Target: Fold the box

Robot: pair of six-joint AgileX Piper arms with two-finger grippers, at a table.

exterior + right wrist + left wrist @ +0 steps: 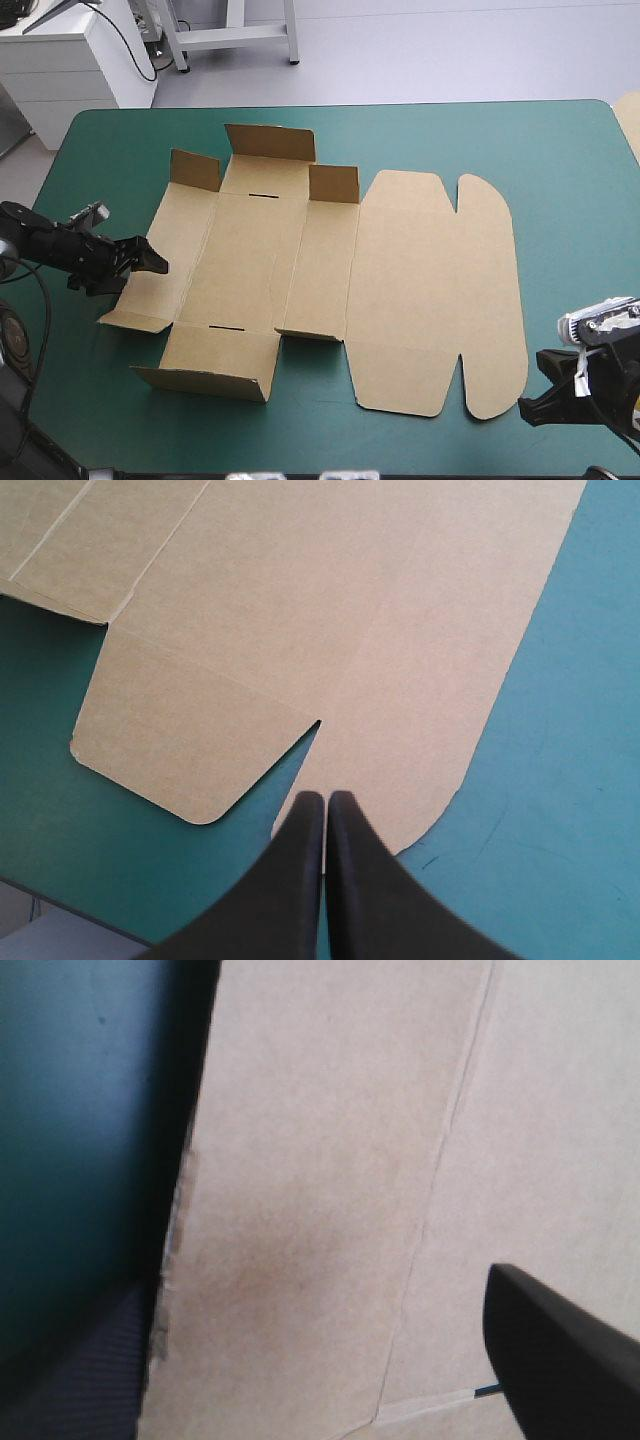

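On the teal-green cover [450, 140] the box [430, 290] lies between spread left fingers [560, 1370], ahead of joined right fingers [290, 880].

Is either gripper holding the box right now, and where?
Nothing held: left gripper open astride the left flap of the box; right gripper shut and empty at its lid corner.

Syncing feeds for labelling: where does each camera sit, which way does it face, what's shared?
High view: above and behind the robot, looking forward and down at the box on the teal-green table; left gripper and right gripper show.
Left wrist view: above the left wrist, close over the box's left edge; own fingers apart.
Right wrist view: above the right wrist, facing the box's rounded near corner; own fingers shut.
All share the box.
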